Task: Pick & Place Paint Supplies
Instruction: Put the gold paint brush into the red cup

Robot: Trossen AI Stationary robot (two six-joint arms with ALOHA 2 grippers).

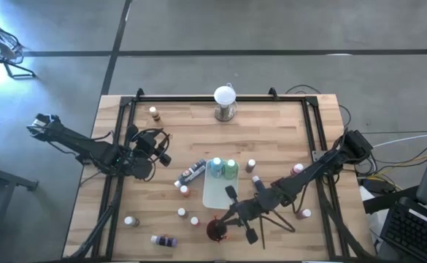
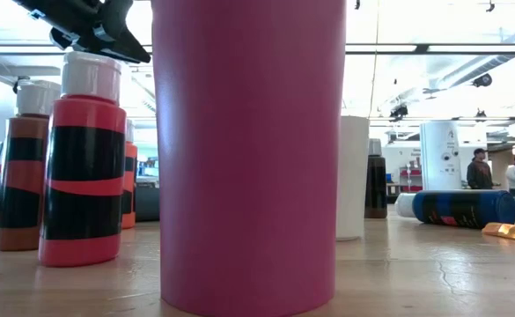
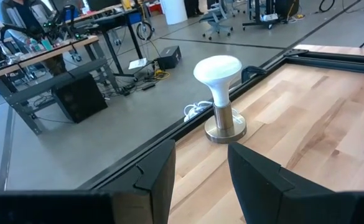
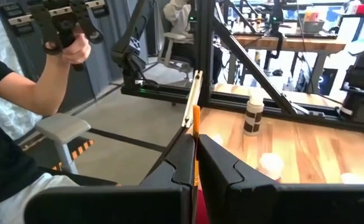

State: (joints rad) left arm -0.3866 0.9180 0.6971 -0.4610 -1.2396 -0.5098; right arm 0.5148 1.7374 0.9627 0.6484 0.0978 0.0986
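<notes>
On the wooden surface [image 1: 286,139], ringed by a black frame over grey concrete floor, paint bottles lie scattered around a white tray [image 1: 219,196]. The right gripper [image 4: 195,163] hangs above the dark red cup [image 1: 215,230], fingers pinched on a brush [image 4: 195,138] standing upright. The left gripper [image 3: 200,171] hovers half-open, empty, facing the white globe [image 3: 219,78].

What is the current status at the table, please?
Right claw shut on brush, above dark red cup. Left claw open, empty, facing white globe. Nothing in the way.
</notes>
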